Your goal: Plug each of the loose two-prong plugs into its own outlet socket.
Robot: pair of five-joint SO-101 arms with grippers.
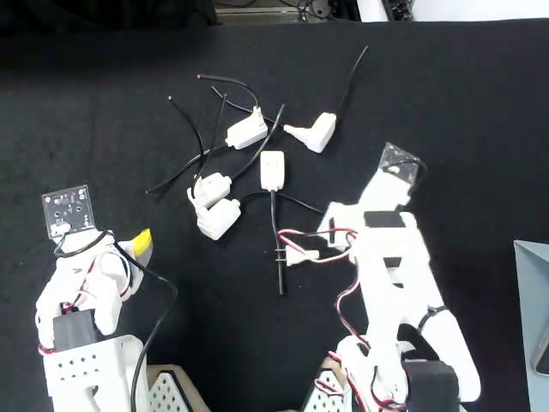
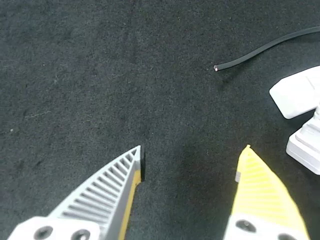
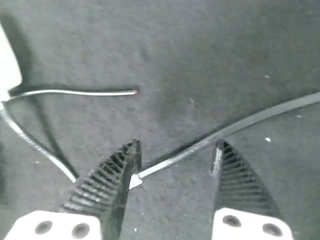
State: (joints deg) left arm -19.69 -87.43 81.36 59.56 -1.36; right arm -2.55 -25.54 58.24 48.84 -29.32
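A black cloth (image 1: 446,103) covers the table. At the lower left stands the left arm (image 1: 81,318). Its left gripper (image 2: 193,147) sits low over bare cloth, one grey finger and one yellow finger spread wide with nothing between them.

To the right, around the middle of the table, lie six white connector pieces (image 1: 247,129), none joined to another. Each trails a thin black wire, and one, beside the right gripper, is plainly a two-pronged plug. The two nearest the left gripper, the near pair (image 1: 219,219), lie touching each other. Farther back are two more, set apart from one another. Between these groups lies the centre piece (image 1: 272,170); its centre wire (image 1: 275,219) runs straight toward the arms.

Farther right, the right gripper (image 3: 177,143) is down at the cloth, straddling the pronged plug's wire. Its fingers are apart and the wire crosses the gap at a slant — close against one finger, not pinched. Behind it the right arm (image 1: 403,292) stretches in from the lower right, red-and-white leads looped along it.

At the far right edge of the table — partly cut off — lies a grey object (image 1: 532,292).
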